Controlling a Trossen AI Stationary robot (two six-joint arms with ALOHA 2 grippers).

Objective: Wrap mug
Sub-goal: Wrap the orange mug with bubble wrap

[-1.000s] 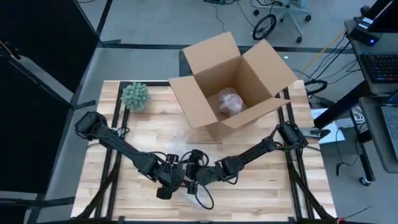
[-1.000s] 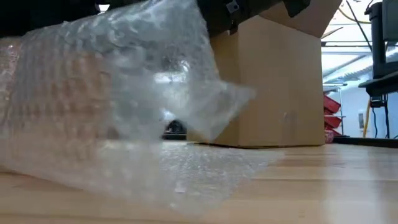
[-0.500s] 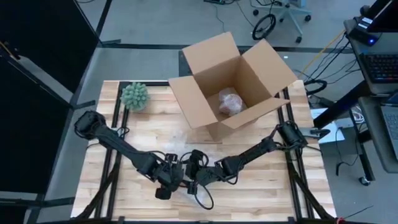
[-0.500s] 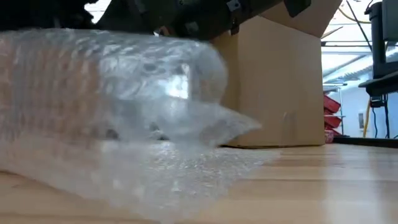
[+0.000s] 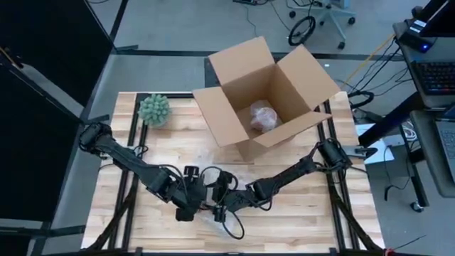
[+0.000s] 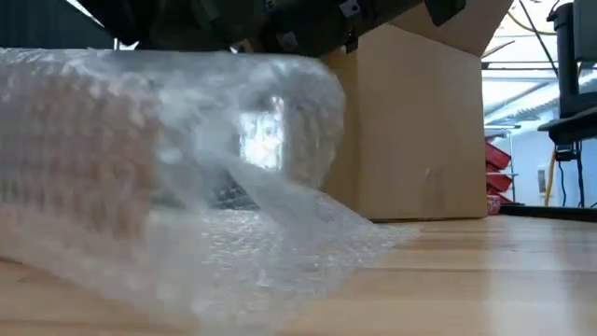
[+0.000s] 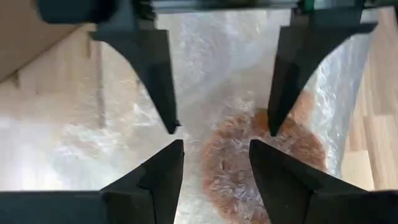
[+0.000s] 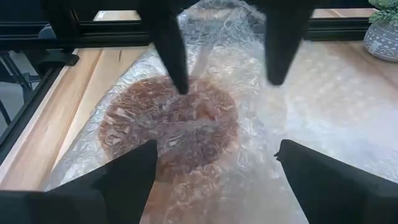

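Both arms stretched low, meeting at table's front-middle. Left gripper (image 7: 217, 134) & right gripper (image 8: 224, 81) spread wide over mug (image 8: 171, 134) in bubble wrap (image 6: 187, 177), gripping nothing.

Wooden table (image 5: 334, 213): box (image 5: 266, 92), plant (image 5: 154, 109), seemingly bubble wrap (image 6: 280, 252)

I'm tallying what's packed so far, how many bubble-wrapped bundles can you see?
2. One bundle lies inside the open box. The other is on the table beneath the left gripper and right gripper, both open. More could be hidden in the box.
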